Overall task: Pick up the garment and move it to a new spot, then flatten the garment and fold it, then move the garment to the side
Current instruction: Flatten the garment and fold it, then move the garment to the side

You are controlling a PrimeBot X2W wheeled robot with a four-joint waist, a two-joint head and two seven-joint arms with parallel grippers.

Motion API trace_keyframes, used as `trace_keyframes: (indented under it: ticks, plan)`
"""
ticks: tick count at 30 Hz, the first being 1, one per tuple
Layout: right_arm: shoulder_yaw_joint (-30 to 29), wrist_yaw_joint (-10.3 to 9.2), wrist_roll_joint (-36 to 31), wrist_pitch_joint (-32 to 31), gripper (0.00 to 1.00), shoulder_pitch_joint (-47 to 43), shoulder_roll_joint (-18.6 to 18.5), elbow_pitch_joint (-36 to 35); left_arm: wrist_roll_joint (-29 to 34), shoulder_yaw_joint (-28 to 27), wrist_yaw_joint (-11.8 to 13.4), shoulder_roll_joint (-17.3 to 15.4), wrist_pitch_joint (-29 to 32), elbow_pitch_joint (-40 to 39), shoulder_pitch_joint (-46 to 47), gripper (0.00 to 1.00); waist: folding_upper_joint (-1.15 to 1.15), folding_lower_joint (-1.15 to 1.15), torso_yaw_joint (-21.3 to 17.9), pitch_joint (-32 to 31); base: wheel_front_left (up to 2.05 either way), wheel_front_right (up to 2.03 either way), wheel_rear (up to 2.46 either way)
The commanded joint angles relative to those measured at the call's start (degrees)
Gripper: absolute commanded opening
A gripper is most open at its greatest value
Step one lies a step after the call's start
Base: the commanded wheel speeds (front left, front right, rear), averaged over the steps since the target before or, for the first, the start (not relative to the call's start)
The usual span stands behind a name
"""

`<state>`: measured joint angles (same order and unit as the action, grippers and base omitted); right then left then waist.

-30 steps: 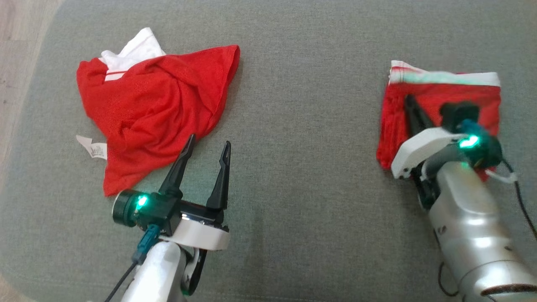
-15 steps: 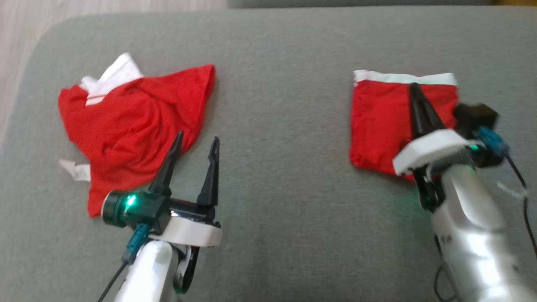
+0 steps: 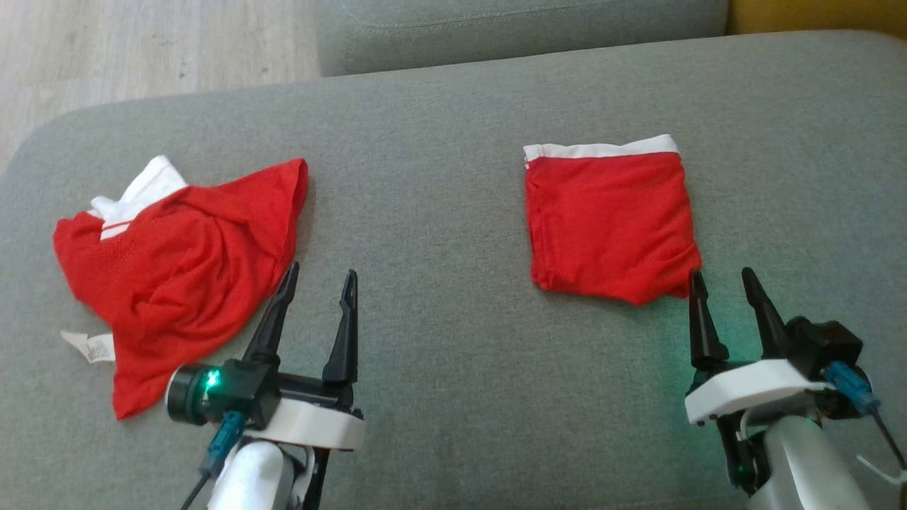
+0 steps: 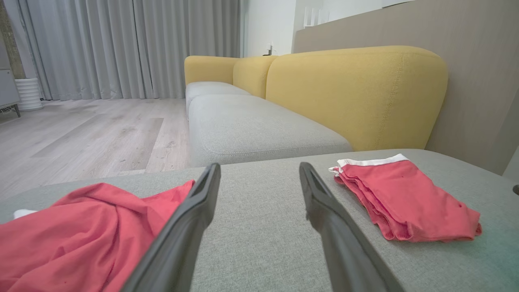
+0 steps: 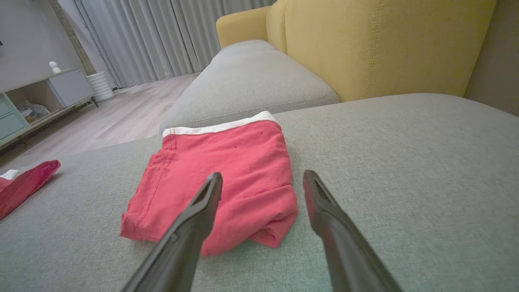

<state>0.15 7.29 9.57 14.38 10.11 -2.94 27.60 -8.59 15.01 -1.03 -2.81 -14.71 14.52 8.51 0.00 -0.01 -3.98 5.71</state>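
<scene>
I am holding my right pincer (image 3: pixel 723 276) spread and empty just near of the folded red cloth garment (image 3: pixel 609 219), which is lying at the right of the grey fabric seat (image 3: pixel 439 212) with its white band along the far edge; my left pincer (image 3: pixel 322 270), likewise spread and empty, is sitting beside the crumpled red mesh garment (image 3: pixel 177 269).

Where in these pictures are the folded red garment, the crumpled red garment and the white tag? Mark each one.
folded red garment (image 3: pixel 609 219): head view, middle of its red panel.
crumpled red garment (image 3: pixel 177 283): head view, middle of its bunched cloth.
white tag (image 3: pixel 88 347): head view, middle of the tag.
</scene>
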Motion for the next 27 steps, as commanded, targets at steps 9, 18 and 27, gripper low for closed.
trace_keyframes:
  ticks: [9,18,27]
  plan:
    - [-0.6,0.20,-1.7,-1.4,1.00,5.8,0.1,-2.8,0.0,-0.8,-0.5,-0.1,-0.3,-1.7,2.6,1.00,0.00,0.01,1.8,3.9,0.00,0.00,0.00]
    - [-9.4,0.20,-4.8,-8.8,1.00,16.8,0.1,6.1,0.2,0.5,-1.0,-0.1,-0.3,-1.0,5.2,1.00,0.00,0.01,5.7,8.8,0.00,0.00,0.00]
    - [-16.3,0.20,-9.9,-19.0,1.00,24.8,0.1,21.5,-0.5,1.1,-0.6,-0.1,-0.3,-0.2,5.9,1.00,0.00,0.01,8.2,9.9,0.00,0.00,0.00]
